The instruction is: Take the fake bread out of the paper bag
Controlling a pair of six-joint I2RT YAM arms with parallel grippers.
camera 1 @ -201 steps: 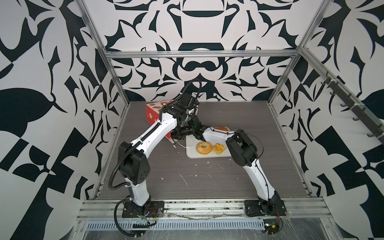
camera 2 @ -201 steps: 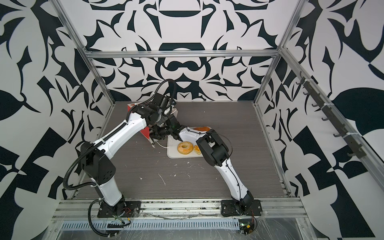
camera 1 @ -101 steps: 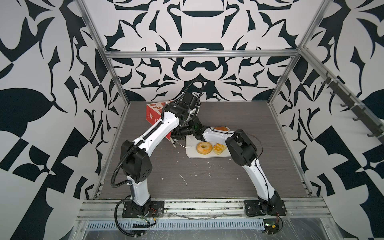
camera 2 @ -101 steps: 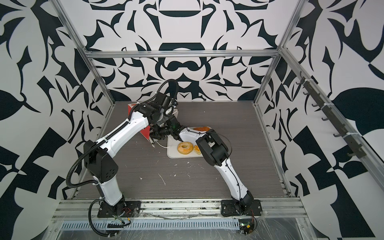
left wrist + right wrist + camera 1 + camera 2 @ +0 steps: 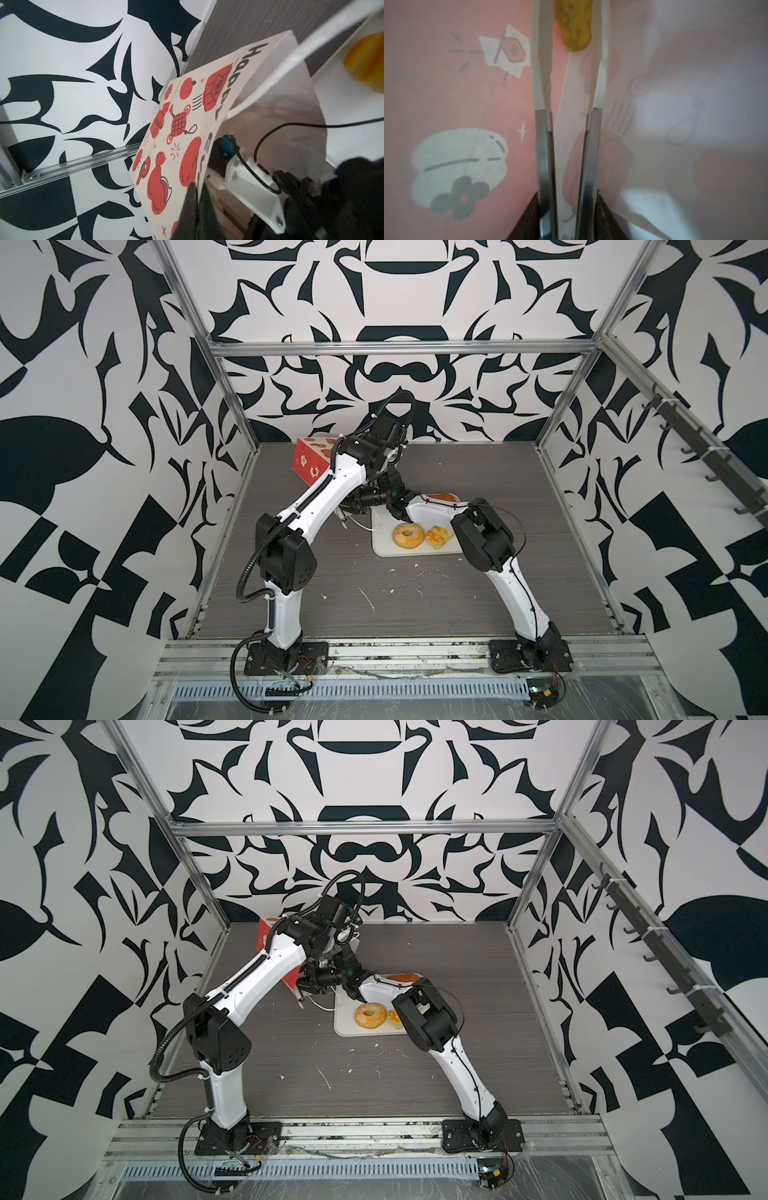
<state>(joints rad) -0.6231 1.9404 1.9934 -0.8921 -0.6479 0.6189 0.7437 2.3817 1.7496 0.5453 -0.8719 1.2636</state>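
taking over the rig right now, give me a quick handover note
Left gripper: shut on the mouth edge of the paper bag, holding it open.
Right gripper: inside the bag, part open at a yellow pastry.
Done: ring doughnut, yellow croissant and orange-brown piece lie on the white tray.
Still to do: grip the pastry and draw it out to the tray. Any more in the bag is hidden.

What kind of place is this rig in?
Probably a lab robot test cell: aluminium frame with patterned walls, left arm and right arm bolted to a front rail, toy doughnut on a white tray.
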